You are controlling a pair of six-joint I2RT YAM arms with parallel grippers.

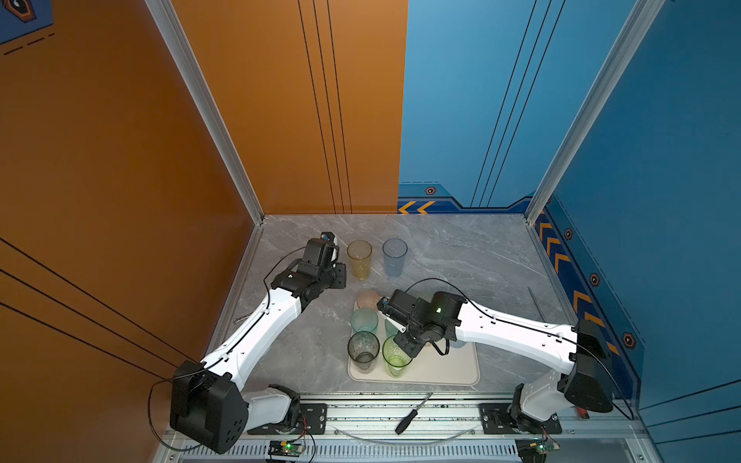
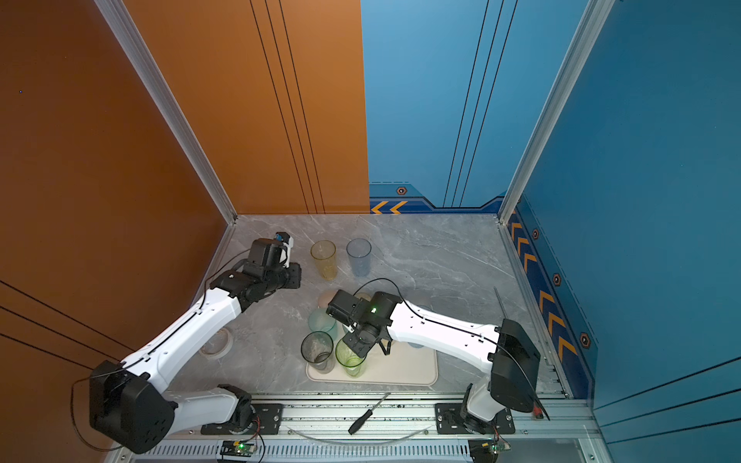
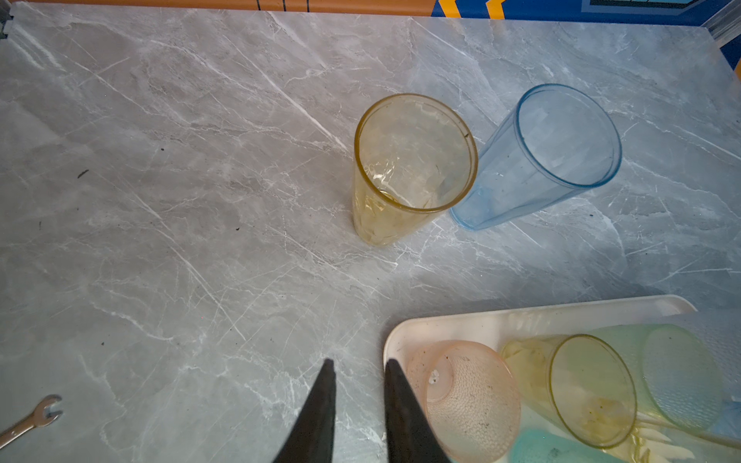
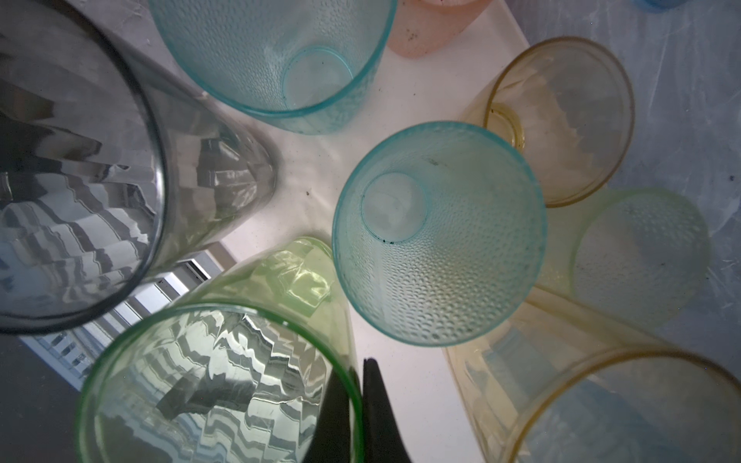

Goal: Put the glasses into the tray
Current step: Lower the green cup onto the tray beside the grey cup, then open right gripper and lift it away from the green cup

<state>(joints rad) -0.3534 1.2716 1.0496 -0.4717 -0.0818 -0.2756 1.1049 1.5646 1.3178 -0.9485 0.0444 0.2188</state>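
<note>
Pinch by right hand (image 4: 351, 366) on rim wall of green glass (image 4: 208, 385), one finger inside, one outside. Glass upright within tray (image 4: 421, 92), close among other glasses; base contact unclear. Left hand (image 3: 359, 361) slightly spread, empty, above bench (image 3: 160, 200) just beside tray corner. Ahead of left hand: yellow glass (image 3: 413, 160) and blue glass (image 3: 553, 148), upright on bench, outside tray, long axes vertical. Nearer arm for both: left. Probable next move: side approach on yellow.

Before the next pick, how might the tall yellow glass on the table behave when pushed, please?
Yellow glass: tall with a narrow base, so probably tippy. Glossy tapered wall may slip. Blue glass stands close; a nudge could knock it.
</note>
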